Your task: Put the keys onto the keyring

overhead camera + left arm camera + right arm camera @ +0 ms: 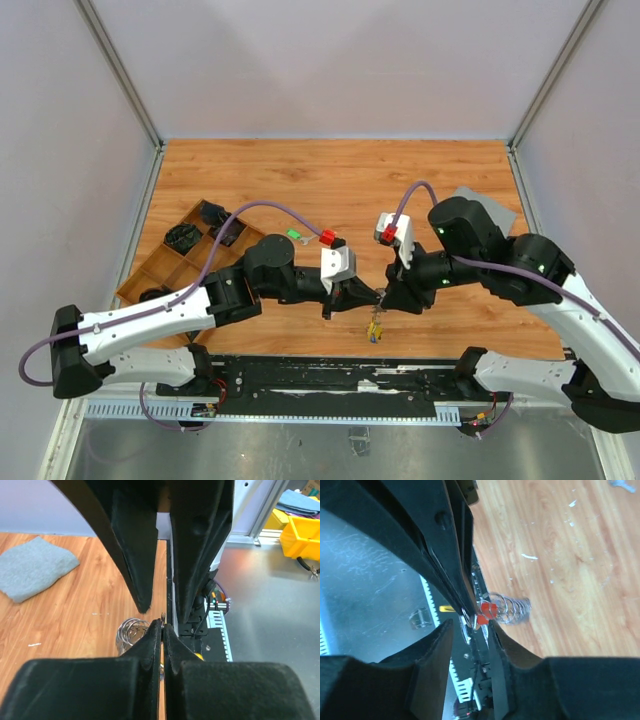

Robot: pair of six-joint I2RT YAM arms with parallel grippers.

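My two grippers meet tip to tip above the table's near edge. The left gripper [370, 297] [163, 625] is shut on the thin silver keyring [163, 618], whose edge pokes out between its fingertips. A bunch of coloured-head keys [375, 330] hangs below it. My right gripper [386, 297] [470, 624] stands open around the left one's tips, with a red-headed key [485, 611] in the gap, close to its right finger. Silver wire loops [514, 609] [131, 632] dangle beside the ring. A green-headed key [295, 236] lies on the wood behind the left wrist.
A brown compartment tray [160, 268] holding dark parts sits at the left. A grey cloth [488, 205] [35, 572] lies at the back right, partly behind the right arm. A black rail [330, 375] runs along the near edge.
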